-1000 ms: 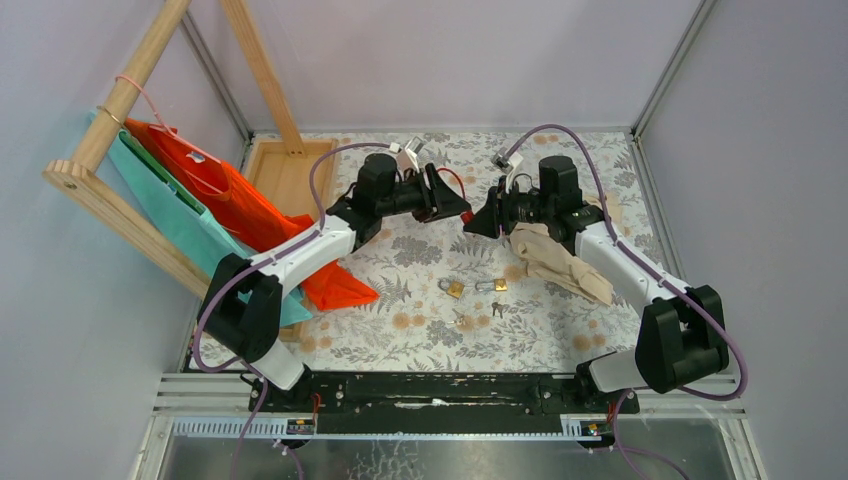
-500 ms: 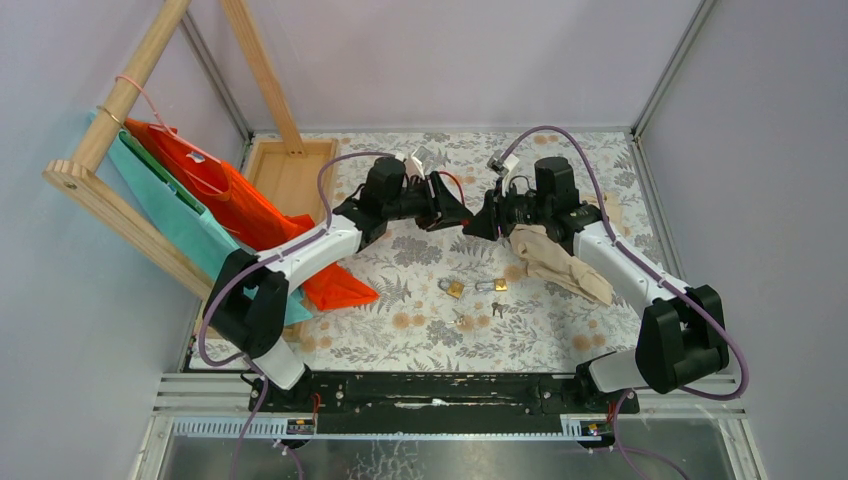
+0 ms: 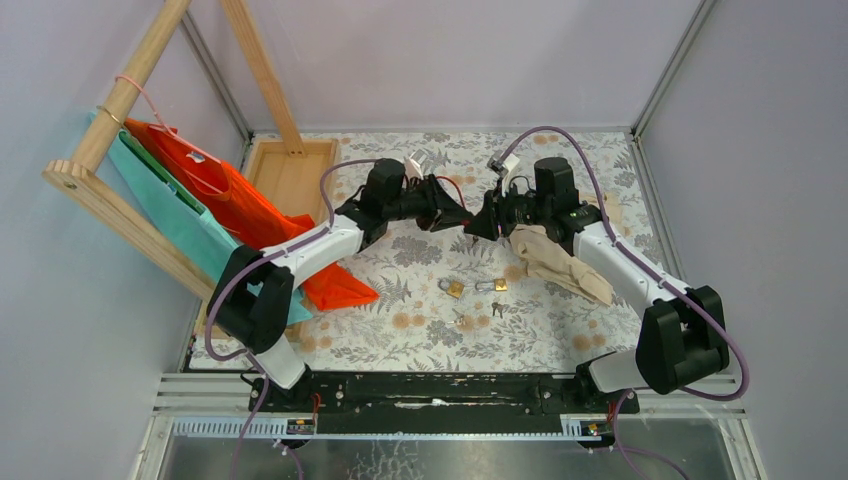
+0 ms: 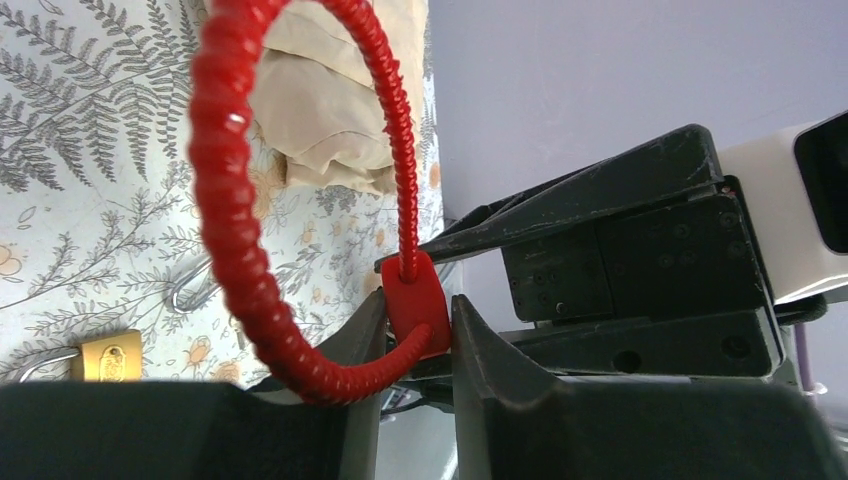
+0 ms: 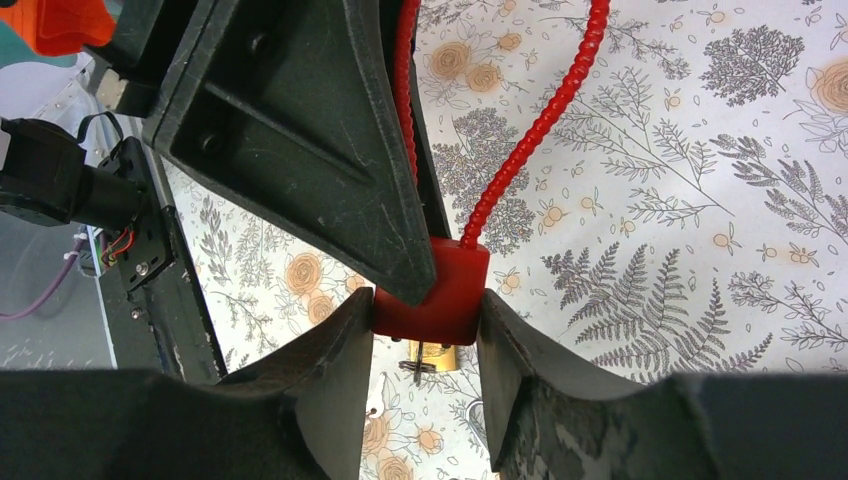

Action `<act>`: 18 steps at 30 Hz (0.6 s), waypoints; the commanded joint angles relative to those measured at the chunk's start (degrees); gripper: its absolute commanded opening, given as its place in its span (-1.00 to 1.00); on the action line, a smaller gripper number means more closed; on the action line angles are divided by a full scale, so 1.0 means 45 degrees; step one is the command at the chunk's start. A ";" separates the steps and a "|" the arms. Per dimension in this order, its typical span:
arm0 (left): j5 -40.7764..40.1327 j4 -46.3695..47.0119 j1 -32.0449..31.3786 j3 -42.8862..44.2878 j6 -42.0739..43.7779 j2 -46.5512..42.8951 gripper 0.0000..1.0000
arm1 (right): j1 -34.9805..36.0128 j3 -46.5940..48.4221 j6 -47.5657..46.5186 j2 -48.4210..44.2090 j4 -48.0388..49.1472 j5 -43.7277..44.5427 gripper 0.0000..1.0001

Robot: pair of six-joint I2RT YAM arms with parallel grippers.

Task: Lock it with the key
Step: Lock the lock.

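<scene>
Small red plastic padlock body [image 5: 432, 290] with ribbed red cable loop [image 4: 225, 200] is held mid-air, right gripper [image 5: 425, 325] and left gripper [image 4: 412, 315] both clamped narrow on it; any misaligned pull between two grips likely pops it free.

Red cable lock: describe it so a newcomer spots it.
Above the floral table's middle, where the left tool and right tool meet. The lock is clamped between them: small red body, ribbed red cable loop, unlike the brass padlocks lying below.
</scene>
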 commanded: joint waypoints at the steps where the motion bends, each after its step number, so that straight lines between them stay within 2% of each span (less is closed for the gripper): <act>1: 0.0920 0.2634 0.0343 -0.0567 -0.0850 -0.0320 -1.00 | 0.0068 0.0306 -0.0125 -0.0402 0.0606 -0.0017 0.06; 4: 0.0881 0.3385 0.0717 -0.1088 -0.1133 -0.0557 -1.00 | 0.0017 0.0244 -0.0242 -0.0481 0.0550 -0.0360 0.36; 8: 0.0885 0.4803 0.1096 -0.1781 -0.1675 -0.0765 -1.00 | 0.0017 0.0241 -0.0149 -0.0542 0.0590 -0.0810 0.48; 11: 0.0821 0.5309 0.1253 -0.2057 -0.1670 -0.0839 -1.00 | -0.0006 0.0237 0.0291 -0.0472 0.0844 -0.1049 0.47; 15: 0.0795 0.5975 0.1331 -0.2465 -0.1749 -0.0946 -1.00 | -0.0013 0.0184 0.1269 -0.0151 0.1519 -0.1589 0.22; 18: 0.0868 0.6123 0.1333 -0.2473 -0.1571 -0.0975 -1.00 | -0.0001 0.0141 0.2198 0.0182 0.2201 -0.2049 0.20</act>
